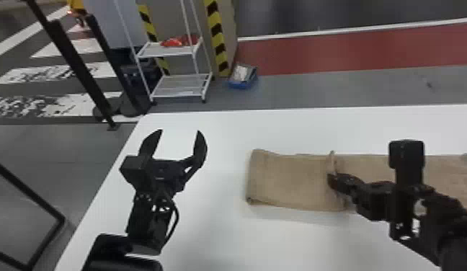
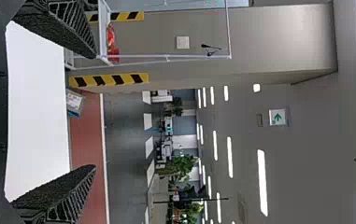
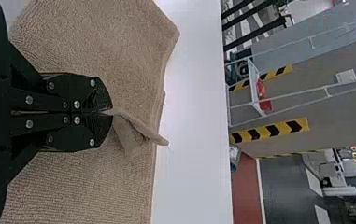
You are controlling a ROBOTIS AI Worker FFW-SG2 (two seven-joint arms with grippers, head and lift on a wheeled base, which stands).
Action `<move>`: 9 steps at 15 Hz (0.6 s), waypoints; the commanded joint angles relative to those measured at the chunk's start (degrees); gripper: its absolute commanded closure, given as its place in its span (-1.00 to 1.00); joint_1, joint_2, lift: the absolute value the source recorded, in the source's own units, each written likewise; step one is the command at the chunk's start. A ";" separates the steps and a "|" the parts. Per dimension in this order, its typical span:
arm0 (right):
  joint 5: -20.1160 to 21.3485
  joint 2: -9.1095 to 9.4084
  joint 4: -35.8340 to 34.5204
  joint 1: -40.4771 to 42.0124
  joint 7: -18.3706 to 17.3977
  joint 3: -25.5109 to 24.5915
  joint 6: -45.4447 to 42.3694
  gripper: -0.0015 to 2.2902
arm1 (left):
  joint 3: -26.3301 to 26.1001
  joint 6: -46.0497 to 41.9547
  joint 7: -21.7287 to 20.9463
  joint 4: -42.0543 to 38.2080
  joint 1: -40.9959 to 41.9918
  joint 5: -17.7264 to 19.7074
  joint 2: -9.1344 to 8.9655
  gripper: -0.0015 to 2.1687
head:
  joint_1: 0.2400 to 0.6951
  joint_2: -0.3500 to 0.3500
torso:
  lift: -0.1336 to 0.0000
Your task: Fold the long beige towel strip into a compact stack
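The beige towel lies as a long strip across the right half of the white table, its left end doubled over. My right gripper is over the strip, shut on a raised ridge of towel partway along. In the right wrist view the closed right gripper pinches that fold, and towel spreads on both sides of it. My left gripper stands wide open above the table, left of the towel and apart from it. The left wrist view has the left gripper with nothing between its fingers.
The white table has its left edge beneath the left arm and its far edge beyond the towel. Behind it on the floor stand a white wire shelf and a blue box.
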 commanded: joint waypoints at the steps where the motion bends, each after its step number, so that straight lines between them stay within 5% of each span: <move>1: -0.32 -0.30 -4.55 1.26 0.64 -1.09 0.00 0.30 | 0.13 0.00 0.01 -0.14 0.00 0.00 0.00 -0.96 | 1.00 0.69 | -0.74; 5: -2.43 -0.83 -16.85 2.40 5.30 -13.75 12.65 0.30 | 0.48 -0.53 0.09 -1.37 1.23 0.62 0.00 -0.96 | 1.00 0.63 | -0.74; 7: -4.80 -3.91 -15.36 0.12 6.79 -21.66 14.76 0.30 | 0.40 -1.05 0.09 -1.73 1.67 0.53 0.00 -0.96 | 1.00 0.50 | -0.74; 9: -4.89 -7.07 -8.50 -0.85 8.37 -23.68 14.24 0.30 | -0.13 -0.88 0.01 -1.73 1.67 0.53 0.00 -0.96 | 1.00 0.26 | -0.74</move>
